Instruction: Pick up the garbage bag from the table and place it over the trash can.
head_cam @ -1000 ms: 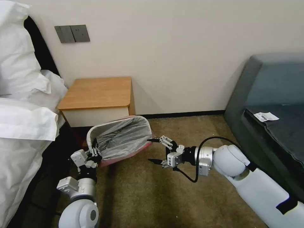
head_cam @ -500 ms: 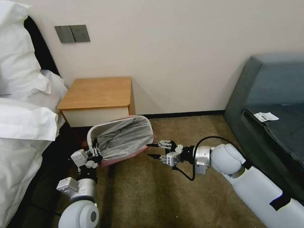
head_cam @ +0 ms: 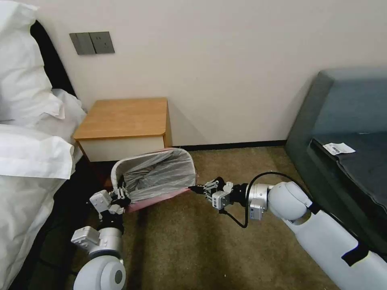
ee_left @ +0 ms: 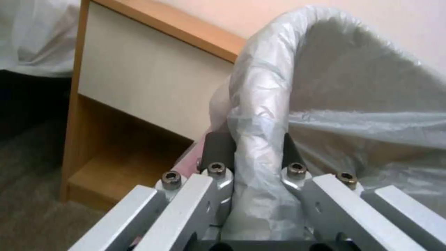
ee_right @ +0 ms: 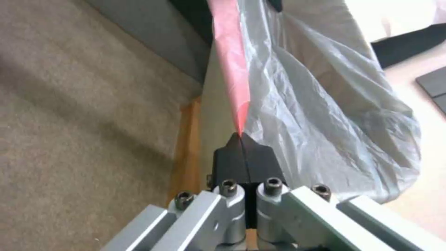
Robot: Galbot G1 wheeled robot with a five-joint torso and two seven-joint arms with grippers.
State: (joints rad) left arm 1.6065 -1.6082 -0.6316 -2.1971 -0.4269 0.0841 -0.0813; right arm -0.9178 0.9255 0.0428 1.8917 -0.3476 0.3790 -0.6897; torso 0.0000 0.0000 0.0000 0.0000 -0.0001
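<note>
The trash can (head_cam: 115, 170) is held above the carpet in front of the table (head_cam: 125, 117). The grey garbage bag (head_cam: 161, 175) lines it, its pink band (head_cam: 155, 200) hanging over the near rim. My left gripper (head_cam: 121, 196) is at the can's left rim. In the left wrist view, my left gripper (ee_left: 253, 153) is shut on the bag-wrapped rim (ee_left: 260, 104), a finger on each side. My right gripper (head_cam: 194, 188) is at the can's right corner. In the right wrist view, my right gripper (ee_right: 241, 139) is shut on the tip of the pink band (ee_right: 231, 59), and the bag (ee_right: 320, 115) is stretched beyond.
A bed with white bedding (head_cam: 28, 161) fills the left side. A dark grey sofa (head_cam: 346, 129) with a paper slip (head_cam: 338, 148) stands at the right. Open carpet (head_cam: 189, 249) lies between my arms, and the wall is just behind the table.
My right gripper was open a second ago. It was already at the can's corner and shut on the bag's pink edge. The left gripper kept its hold.
</note>
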